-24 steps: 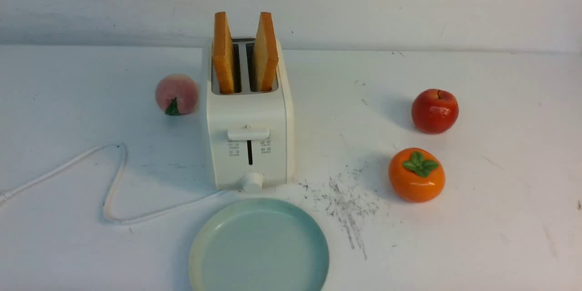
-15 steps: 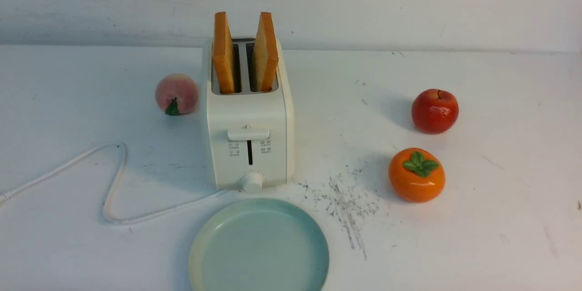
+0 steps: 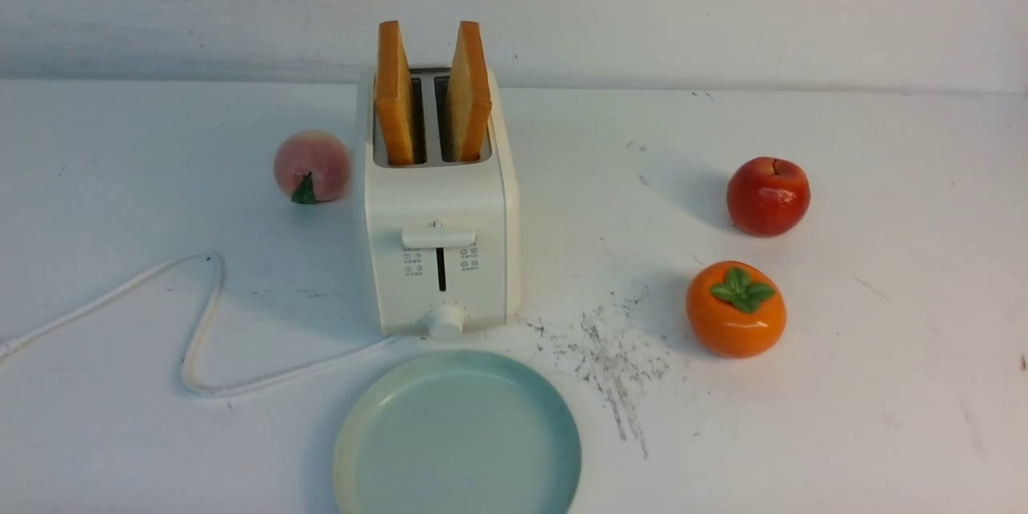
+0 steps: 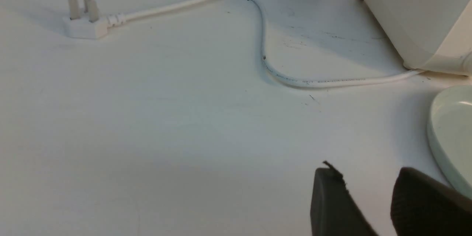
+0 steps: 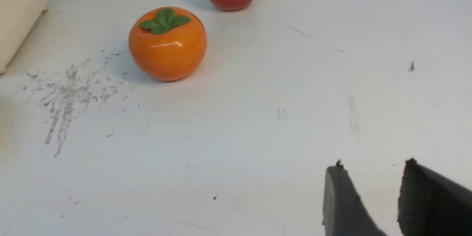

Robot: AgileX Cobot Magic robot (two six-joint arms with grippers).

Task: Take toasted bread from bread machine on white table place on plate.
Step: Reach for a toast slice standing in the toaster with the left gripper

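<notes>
Black tips of left gripper (image 4: 365, 171) and right gripper (image 5: 373, 165), mostly cut off, stand apart, empty.

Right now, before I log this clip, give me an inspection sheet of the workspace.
Surface: white table, scuffed; dark scratch marks right of plate.
Job's things: left toast and right toast stand in toaster slots; plate bare, before toaster.
Clutter: peach left of toaster; apple and persimmon right.
Grippers: left gripper and right gripper open, holding nothing.
Cables: white cord loops left from toaster; plug lies loose on table.
Surroundings: plain white wall behind.
</notes>
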